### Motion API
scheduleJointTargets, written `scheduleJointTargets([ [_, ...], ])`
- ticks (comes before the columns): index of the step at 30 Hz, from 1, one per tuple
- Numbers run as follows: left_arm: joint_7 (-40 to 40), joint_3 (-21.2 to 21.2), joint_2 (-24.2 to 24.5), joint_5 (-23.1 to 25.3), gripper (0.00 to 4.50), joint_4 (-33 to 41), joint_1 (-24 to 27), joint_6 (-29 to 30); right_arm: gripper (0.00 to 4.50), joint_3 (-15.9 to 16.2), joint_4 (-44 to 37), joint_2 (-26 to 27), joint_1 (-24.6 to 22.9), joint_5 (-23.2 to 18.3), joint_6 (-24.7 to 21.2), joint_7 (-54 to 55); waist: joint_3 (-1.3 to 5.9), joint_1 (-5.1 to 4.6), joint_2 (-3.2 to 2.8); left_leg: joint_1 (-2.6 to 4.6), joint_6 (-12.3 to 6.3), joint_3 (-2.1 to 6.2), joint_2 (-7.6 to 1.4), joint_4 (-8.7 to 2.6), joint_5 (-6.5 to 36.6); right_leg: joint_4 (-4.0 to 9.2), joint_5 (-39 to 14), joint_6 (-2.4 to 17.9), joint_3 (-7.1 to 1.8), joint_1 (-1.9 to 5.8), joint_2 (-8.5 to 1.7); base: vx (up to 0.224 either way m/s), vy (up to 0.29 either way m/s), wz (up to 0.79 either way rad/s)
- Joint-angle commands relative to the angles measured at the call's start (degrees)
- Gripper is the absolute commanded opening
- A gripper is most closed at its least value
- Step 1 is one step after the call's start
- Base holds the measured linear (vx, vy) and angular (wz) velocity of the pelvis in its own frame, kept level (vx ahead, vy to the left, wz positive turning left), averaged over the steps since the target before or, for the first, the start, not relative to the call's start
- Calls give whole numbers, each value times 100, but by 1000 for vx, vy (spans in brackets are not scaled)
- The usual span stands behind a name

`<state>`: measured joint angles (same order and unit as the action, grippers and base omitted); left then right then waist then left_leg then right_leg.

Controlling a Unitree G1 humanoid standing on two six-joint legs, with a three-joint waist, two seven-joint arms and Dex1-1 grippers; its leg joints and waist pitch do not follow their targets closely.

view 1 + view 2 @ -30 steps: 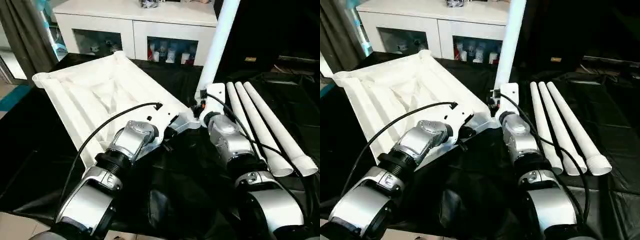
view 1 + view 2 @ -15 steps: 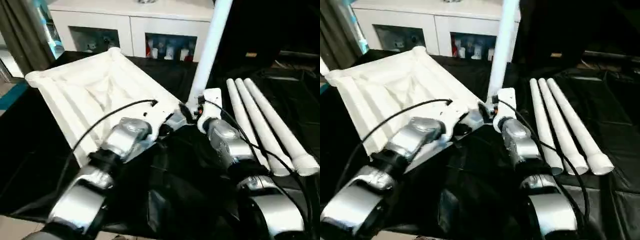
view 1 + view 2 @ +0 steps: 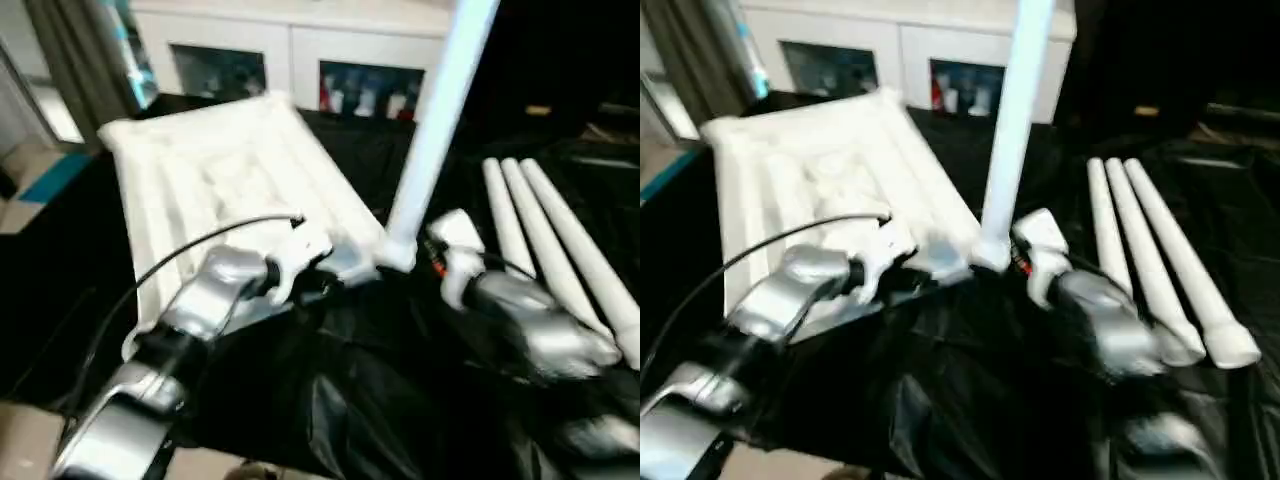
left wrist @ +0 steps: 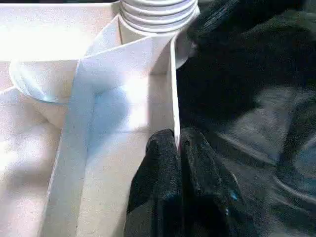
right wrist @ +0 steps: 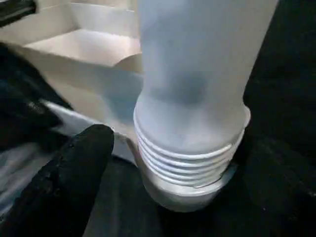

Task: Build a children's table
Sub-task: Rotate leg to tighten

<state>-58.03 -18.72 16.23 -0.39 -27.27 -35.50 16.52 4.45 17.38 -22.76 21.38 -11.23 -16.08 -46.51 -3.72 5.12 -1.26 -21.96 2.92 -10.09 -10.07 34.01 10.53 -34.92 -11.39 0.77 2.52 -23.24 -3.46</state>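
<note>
1. Though blurred, head views place children's table top (image 3: pixel 215 170) upside down on black-draped worktop (image 3: pixel 400 400); one leg (image 3: pixel 435 120) upright in near corner socket (image 3: pixel 990 255), three spare legs (image 3: pixel 1160 260) lying beyond right fingers.
2. Left wrist view: left fingers (image 4: pixel 178 163) pressed together, pinching thin side wall (image 4: pixel 174 89) just short of socket. Looks like stiff, light, slick plastic; rim or ribs best for gripping.
3. Right wrist view: right fingers (image 5: pixel 81 163) spread wide, holding nothing, beside threaded leg base (image 5: pixel 190 163). Smooth tapered tube likely slippery; better gripped low, near threads.
</note>
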Motion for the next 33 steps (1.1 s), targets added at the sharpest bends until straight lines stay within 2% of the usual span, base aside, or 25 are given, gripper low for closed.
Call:
scheduleJointTargets([
  [1,-366,-3,-97,-410,0,427,-17,-382,419,179,-476,-71,-100,-223,-152,-421,414,-20,67,98,-536,72,-328,-363,667,345,-41,1504,-280,364,-477,0,0,0],
  [7,-731,9,89,-482,0,547,189,-477,419,145,-890,-377,-409,-359,-305,-794,429,-23,57,82,-597,78,-320,-343,575,325,-48,1488,-262,353,-471,0,0,0],
  [15,-844,-34,142,-370,0,579,254,-518,419,146,-962,-276,-481,-365,-355,-670,444,-19,36,88,-562,78,-309,-323,555,313,-91,1501,-254,345,-462,0,0,0],
  [21,-898,-90,166,-283,0,553,254,-560,419,104,-766,-193,-443,-229,-262,-456,464,-14,30,90,-569,79,-300,-304,462,286,71,1522,-252,351,-459,0,0,0],
  [22,-914,-101,167,-273,0,544,251,-568,419,104,-734,-185,-440,-209,-238,-442,467,-15,0,90,-565,83,-304,-301,451,286,121,1526,-250,348,-456,0,0,0],
  [24,-926,-106,168,-272,0,541,248,-564,419,97,-727,-177,-440,-217,-229,-444,469,-11,7,91,-570,85,-301,-299,450,274,181,1546,-246,354,-451,0,0,0],
  [28,-942,-148,174,-232,0,519,246,-589,383,14,-680,-73,-439,-274,-143,-381,473,-9,-16,92,-542,88,-300,-293,501,273,154,1565,-247,354,-458,0,0,0],
  [33,-951,-158,172,-220,0,513,247,-589,342,48,-649,-62,-485,-258,-92,-384,472,-4,-9,92,-519,89,-303,-294,530,268,165,1571,-244,361,-458,0,0,0],
])
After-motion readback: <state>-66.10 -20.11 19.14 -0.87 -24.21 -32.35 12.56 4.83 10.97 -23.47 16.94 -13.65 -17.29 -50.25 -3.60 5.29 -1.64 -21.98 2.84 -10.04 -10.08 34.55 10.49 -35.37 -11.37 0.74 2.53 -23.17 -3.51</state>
